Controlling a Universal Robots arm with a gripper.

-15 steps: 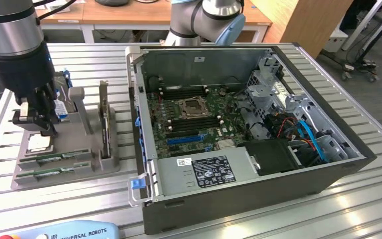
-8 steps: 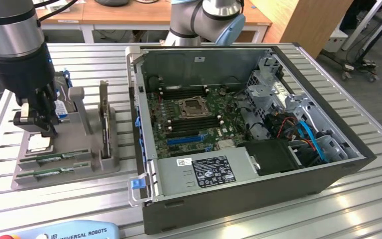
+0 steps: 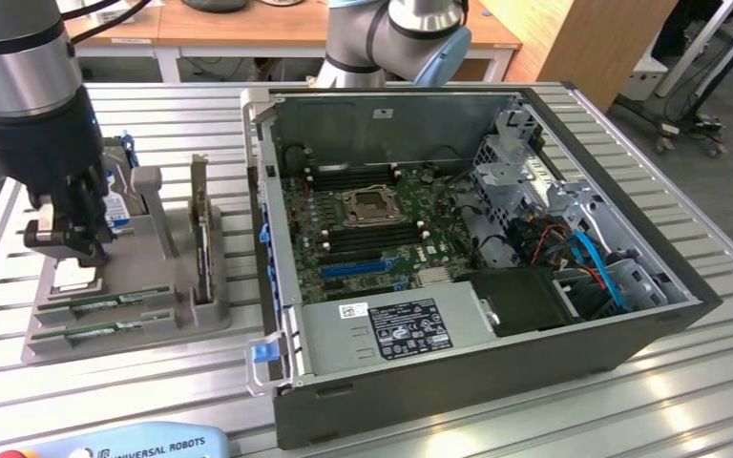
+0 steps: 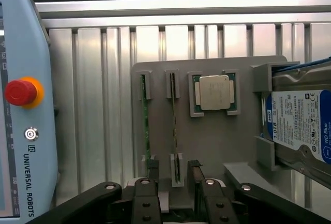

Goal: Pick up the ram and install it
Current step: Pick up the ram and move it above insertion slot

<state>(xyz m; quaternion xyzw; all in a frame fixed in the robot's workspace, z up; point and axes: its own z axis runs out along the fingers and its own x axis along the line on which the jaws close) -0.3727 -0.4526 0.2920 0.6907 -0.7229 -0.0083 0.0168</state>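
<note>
Slotted aluminium table (image 3: 698, 401). A teach pendant (image 3: 125, 444) lies at its near edge, cut off by the frame. On the left, a grey fixture tray (image 4: 217, 141) holds two sticks edge-up. The ram (image 4: 174, 120) sits in the farther slot, just beside a processor (image 4: 214, 92). The gripper (image 4: 173, 166) hangs over that stick's end, fingers apart, one on either side (contact not discernible). A hard drive (image 4: 305, 125) is partly out of frame. An open computer case (image 3: 469, 382) stands on the right.

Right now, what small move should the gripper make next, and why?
Probably lower straight down, slowly: the open gripper hangs over the tray, with the ram next to the CPU centred in it and a gap on each side.
</note>
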